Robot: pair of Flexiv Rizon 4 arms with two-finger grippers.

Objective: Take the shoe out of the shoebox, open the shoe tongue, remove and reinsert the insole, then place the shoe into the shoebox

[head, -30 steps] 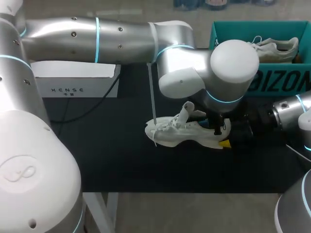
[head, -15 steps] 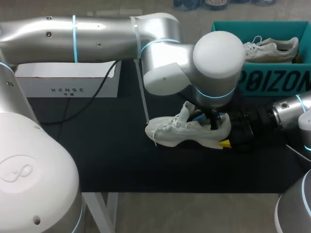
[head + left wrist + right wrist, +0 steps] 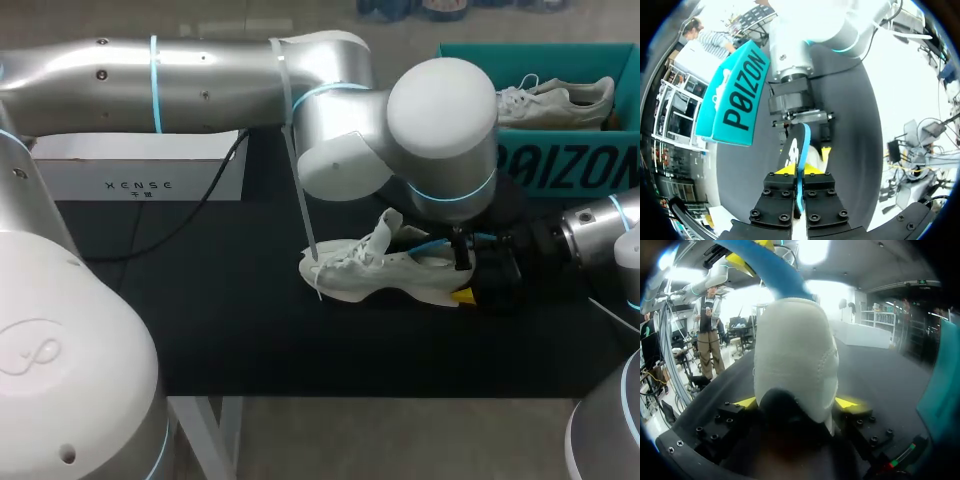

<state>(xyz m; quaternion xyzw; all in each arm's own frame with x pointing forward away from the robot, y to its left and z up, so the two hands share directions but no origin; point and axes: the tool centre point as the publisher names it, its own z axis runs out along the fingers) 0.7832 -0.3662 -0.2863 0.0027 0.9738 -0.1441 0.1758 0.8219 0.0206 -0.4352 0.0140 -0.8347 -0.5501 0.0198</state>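
On the black table, right of its middle: a white shoe, standing on its sole, toe toward the left edge, tongue pulled up. Clamped at the heel by the right gripper, yellow tips pressed against both sides, spread as wide as the heel. Directly over the heel opening, on the arm stretched across from the left edge: the left gripper, fingers drawn narrow, pinching a blue insole between them. Insole standing partly out of the shoe, lower end down inside. At the far right corner: a teal shoebox, open, holding a second pale shoe. Along the far edge toward the left corner: a white box, black cable trailing beside it.
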